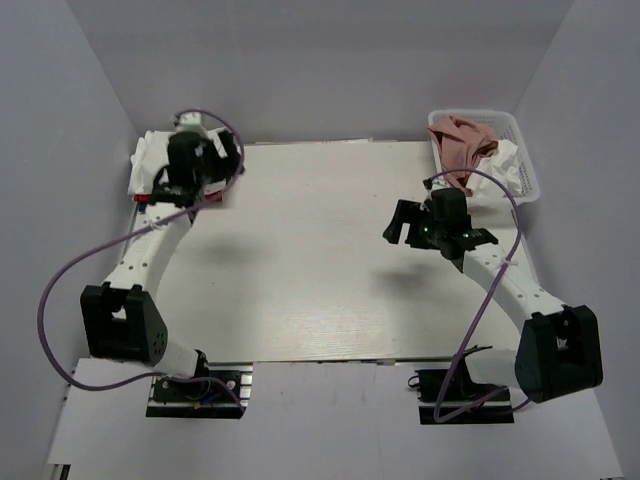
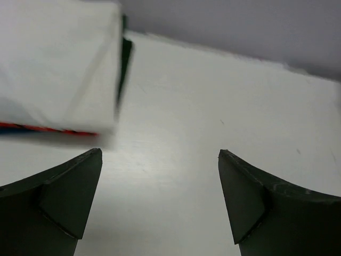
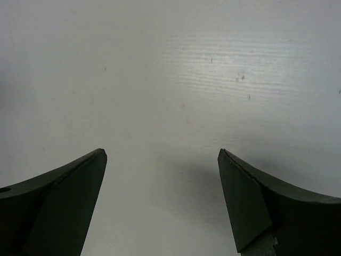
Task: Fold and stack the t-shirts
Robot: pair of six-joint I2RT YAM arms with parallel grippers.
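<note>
White folded shirts (image 1: 150, 158) are stacked at ten o'clock beside the left gripper (image 2: 160, 157), which is spread wide and empty. The right gripper (image 3: 162, 156), at three o'clock, is likewise spread and empty.

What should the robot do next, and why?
Probably the right pincer should swing toward the basket and go for the pink t-shirt. Both pincers are open and empty, that shirt lies crumpled in the basket, and the left pincer is over by the folded stack.
</note>
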